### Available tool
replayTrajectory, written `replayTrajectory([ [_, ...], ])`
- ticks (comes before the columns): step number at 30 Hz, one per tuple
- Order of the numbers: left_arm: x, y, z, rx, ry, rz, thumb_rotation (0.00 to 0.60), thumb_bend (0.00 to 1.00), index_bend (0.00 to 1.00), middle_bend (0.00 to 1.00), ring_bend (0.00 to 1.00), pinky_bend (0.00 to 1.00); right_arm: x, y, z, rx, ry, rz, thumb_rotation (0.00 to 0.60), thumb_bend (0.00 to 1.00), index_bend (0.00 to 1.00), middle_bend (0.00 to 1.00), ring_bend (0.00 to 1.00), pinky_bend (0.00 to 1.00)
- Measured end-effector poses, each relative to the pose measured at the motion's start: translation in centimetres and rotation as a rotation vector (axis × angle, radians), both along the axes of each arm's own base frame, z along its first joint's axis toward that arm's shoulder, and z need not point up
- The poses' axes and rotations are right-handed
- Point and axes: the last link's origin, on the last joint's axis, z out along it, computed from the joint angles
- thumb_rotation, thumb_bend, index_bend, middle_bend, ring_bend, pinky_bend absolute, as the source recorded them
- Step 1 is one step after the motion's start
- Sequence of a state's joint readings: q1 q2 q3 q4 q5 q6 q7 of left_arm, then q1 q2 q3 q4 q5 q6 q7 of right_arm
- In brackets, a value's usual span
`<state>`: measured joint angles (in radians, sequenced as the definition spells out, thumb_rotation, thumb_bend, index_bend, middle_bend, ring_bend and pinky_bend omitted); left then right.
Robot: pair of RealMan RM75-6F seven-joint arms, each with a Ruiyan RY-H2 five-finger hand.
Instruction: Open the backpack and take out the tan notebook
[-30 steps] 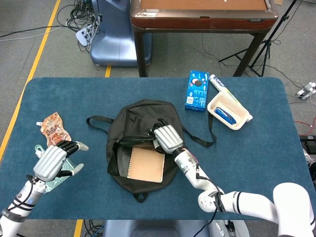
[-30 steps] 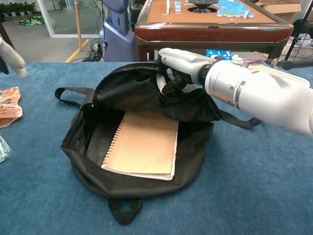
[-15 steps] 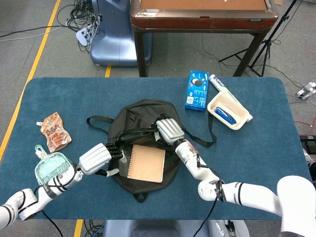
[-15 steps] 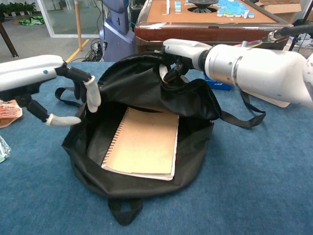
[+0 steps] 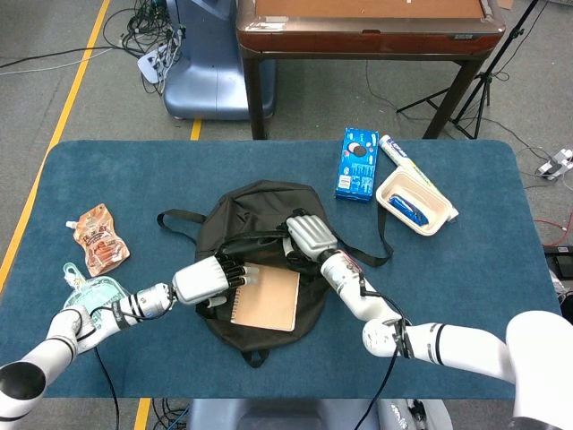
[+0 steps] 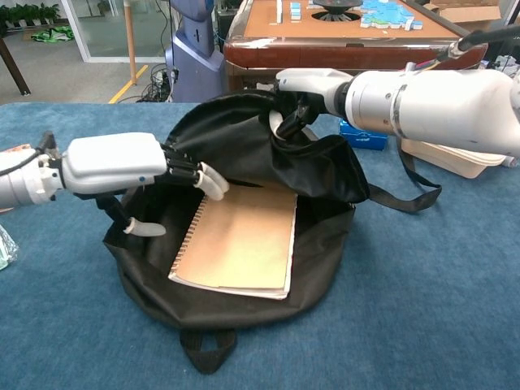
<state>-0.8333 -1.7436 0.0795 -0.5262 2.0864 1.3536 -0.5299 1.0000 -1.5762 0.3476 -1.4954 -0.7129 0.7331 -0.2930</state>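
The black backpack (image 5: 260, 210) (image 6: 244, 154) lies open on the blue table. Inside it lies the tan spiral notebook (image 5: 267, 299) (image 6: 240, 240), flat and in plain sight. My right hand (image 5: 310, 236) (image 6: 302, 88) grips the backpack's upper flap and holds it lifted back. My left hand (image 5: 204, 280) (image 6: 122, 166) hovers at the bag's left opening, fingers spread, with its fingertips (image 6: 213, 180) over the notebook's top left corner. It holds nothing.
A brown snack pouch (image 5: 98, 240) and a mint green item (image 5: 89, 300) lie at the table's left. At the back right are a blue box (image 5: 357, 164), a tube (image 5: 407, 167) and a cream container (image 5: 414, 204). The bag's straps (image 5: 175, 221) trail left and right.
My left hand has moved right from the table's left side to the bag's opening, reaching over the notebook. The right hand has barely moved and keeps hold of the flap.
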Motion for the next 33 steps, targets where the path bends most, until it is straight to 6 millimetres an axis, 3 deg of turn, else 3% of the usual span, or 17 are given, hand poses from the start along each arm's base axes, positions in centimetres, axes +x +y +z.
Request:
replayTrajectory([
  [9, -0.4, -0.2, -1.6, 0.040, 0.075, -0.105, 0.600, 0.22, 0.09, 0.06, 0.11, 0.22, -0.2, -0.1, -0.3, 0.018, 0.009, -0.011, 0.600, 0.88, 0.69, 0.49, 0.25, 0.12],
  [33, 0.2, -0.4, -4.7, 0.007, 0.052, -0.010, 0.600, 0.22, 0.13, 0.05, 0.10, 0.20, -0.7, -0.5, -0.6, 0.026, 0.014, -0.034, 0.600, 0.88, 0.70, 0.49, 0.25, 0.12],
])
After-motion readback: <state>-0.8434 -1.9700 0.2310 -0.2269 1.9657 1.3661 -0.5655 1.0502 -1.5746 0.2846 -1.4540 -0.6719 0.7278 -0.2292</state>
